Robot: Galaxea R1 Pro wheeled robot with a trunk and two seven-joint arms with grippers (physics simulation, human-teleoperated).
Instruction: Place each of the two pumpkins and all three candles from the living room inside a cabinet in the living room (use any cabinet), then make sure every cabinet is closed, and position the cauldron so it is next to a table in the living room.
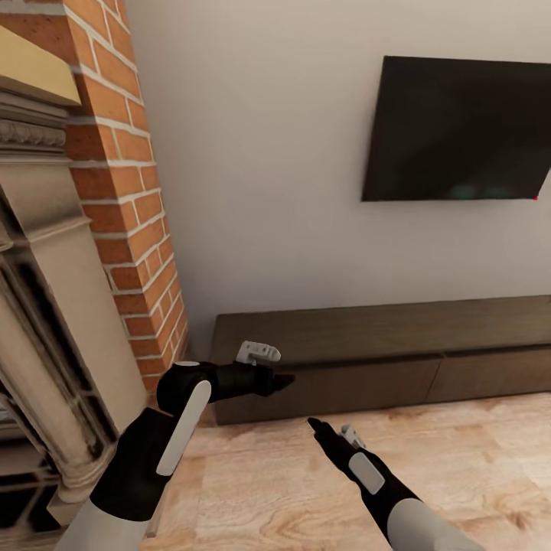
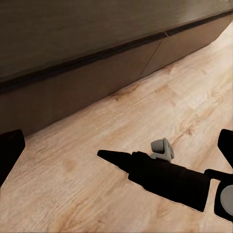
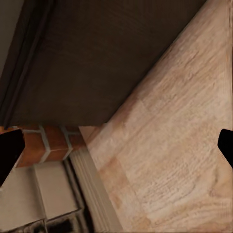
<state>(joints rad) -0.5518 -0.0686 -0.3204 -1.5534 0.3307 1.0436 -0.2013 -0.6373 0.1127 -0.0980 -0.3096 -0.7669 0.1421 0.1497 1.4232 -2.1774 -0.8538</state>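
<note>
The cabinet (image 1: 383, 356) runs along the wall, fronts flush and shut, its left end beside the brick fireplace (image 1: 126, 191). Bare wood floor (image 1: 474, 459) lies before it. Left gripper (image 1: 287, 379) and right gripper (image 1: 312, 422) hover, fingers spread, holding nothing.

L arm bent at elbow, forearm level, left gripper (image 1: 285, 379) pointing right, fingertips spread wide per wrist cam. R arm stretched forward-left, low; right gripper (image 1: 315, 425) also w/ fingertips (image 3: 226, 145) far apart.
</note>
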